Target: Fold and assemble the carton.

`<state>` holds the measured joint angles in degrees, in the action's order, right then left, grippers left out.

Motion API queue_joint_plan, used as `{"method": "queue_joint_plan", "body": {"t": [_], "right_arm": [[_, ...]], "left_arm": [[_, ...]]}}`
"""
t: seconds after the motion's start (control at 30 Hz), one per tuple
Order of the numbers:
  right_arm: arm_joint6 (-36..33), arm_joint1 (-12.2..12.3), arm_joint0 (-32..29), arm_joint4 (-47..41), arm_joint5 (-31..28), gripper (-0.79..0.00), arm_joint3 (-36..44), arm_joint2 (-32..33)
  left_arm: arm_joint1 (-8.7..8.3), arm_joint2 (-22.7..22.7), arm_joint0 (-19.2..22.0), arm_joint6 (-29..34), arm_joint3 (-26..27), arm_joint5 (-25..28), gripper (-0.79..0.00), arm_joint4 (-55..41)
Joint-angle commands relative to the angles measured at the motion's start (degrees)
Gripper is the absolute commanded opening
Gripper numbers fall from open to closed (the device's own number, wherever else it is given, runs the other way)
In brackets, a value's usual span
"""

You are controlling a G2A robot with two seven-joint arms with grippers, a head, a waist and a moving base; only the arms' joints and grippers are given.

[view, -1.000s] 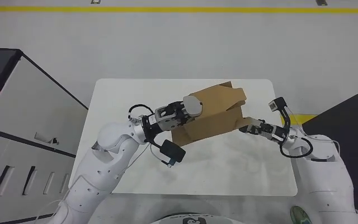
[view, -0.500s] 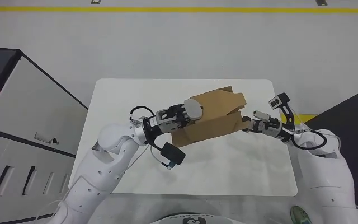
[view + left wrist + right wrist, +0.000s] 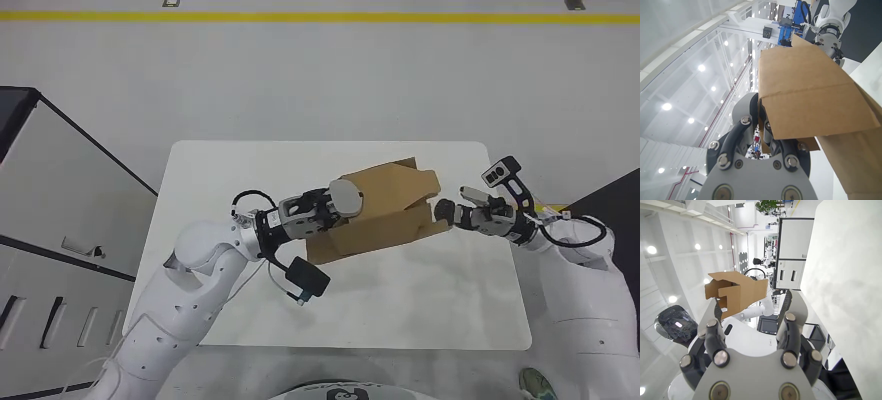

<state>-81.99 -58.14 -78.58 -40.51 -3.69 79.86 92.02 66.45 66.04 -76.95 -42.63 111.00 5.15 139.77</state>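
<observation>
Left end effector (image 3: 338,198) clamps the carton (image 3: 390,205); right end effector (image 3: 441,212) gapes wide just beside it

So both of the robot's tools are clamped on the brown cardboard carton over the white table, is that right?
Not quite. Only the left tool is clamped on the brown cardboard carton; the left wrist view shows it pinching a flap's edge. The right wrist view shows the right tool wide open, gripping nothing. The carton is indeed over the white table.
</observation>
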Motion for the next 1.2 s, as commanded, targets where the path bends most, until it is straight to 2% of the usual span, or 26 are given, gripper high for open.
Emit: {"method": "queue_joint_plan", "body": {"t": [0.0, 0.13, 0.4, 0.63, 0.97, 1.17], "right_arm": [[0.0, 0.0, 0.0, 0.0, 0.0, -0.785, 0.0, 0.0], [0.1, 0.0, 0.0, -2.0, 1.0, -0.785, 1.7, 0.2], [-6.0, 1.0, 4.3, -3.7, 3.2, -0.785, 3.7, 2.7], [-6.0, 2.0, 7.7, -4.1, 5.8, -0.785, 5.6, 0.9], [-5.8, 2.0, 7.6, -4.1, 5.7, -0.785, 5.9, 0.8], [-6.0, 2.6, 7.8, -3.4, 6.6, -0.785, 10.8, 0.2]], "left_arm": [[0.03, -0.1, -0.3, 0.7, 0.0, 0.0, -0.785, -0.4], [-0.16, -0.4, -0.3, 0.1, 0.4, 0.2, -0.785, 0.5], [-0.48, -0.2, -0.8, -0.9, 0.9, -1.2, -0.785, 0.9], [-0.61, -0.8, -0.4, -1.5, 1.3, -2.0, -0.785, 1.2], [-0.64, -1.1, -0.6, -0.6, 1.6, -2.1, -0.785, 1.9], [-0.82, -1.6, 0.0, -1.9, 1.7, -1.9, -0.785, 2.5]]}}
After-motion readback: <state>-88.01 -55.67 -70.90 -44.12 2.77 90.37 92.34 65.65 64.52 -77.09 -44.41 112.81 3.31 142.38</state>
